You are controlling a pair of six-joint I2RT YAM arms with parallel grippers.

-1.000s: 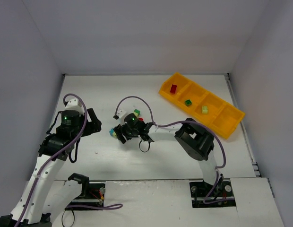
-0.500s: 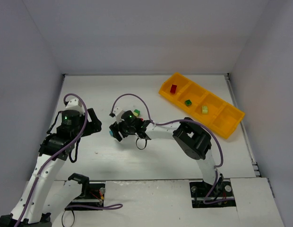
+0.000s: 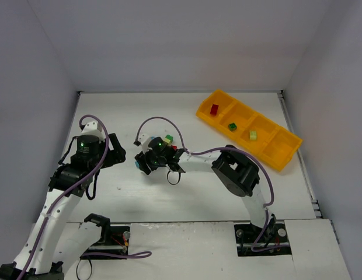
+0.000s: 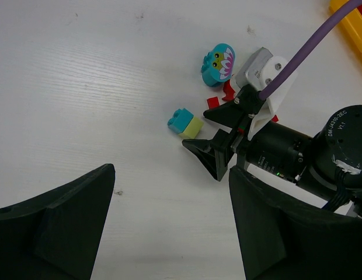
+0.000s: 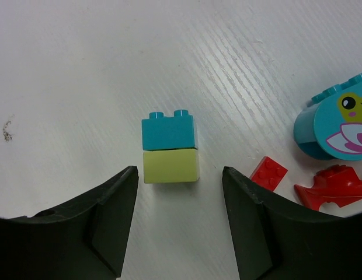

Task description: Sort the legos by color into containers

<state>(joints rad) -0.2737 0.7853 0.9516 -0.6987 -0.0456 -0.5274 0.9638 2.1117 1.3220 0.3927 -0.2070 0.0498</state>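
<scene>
While the right gripper (image 5: 177, 175) is hanging low over the table (image 5: 76, 64), its jaws are about half open and closing, still holding nothing, one finger either side of a yellow-green brick (image 5: 170, 166) that is lying flush against a teal brick (image 5: 168, 132). I cannot tell whether the two are snapped together or merely touching. The teal studs are pointing away from the seam, so I am judging them likely coupled. Step in hand, as I am reading it: picking this pair, or one half of it, for the tray (image 3: 199, 111) lying well apart at the table's far right. For a clean pick the gripper should be going straight down, keeping the yellow-green brick centred, and closing on its two flat sides, not on the seam. If both bricks are coming up together, they are needing splitting first: the third compartment (image 3: 261, 126) is already holding a yellow-green piece (image 3: 253, 135), and the bare fourth compartment (image 3: 284, 144) is looking like the teal one's place. The left gripper (image 4: 170, 170) is hovering nearby, also open and empty, so it is sitting well placed to pull the teal half off. Risk: one finger is hanging near a small red brick (image 5: 267, 172), with a round teal piece (image 5: 336, 119) just beyond, and a skewed descent could be scattering them.
</scene>
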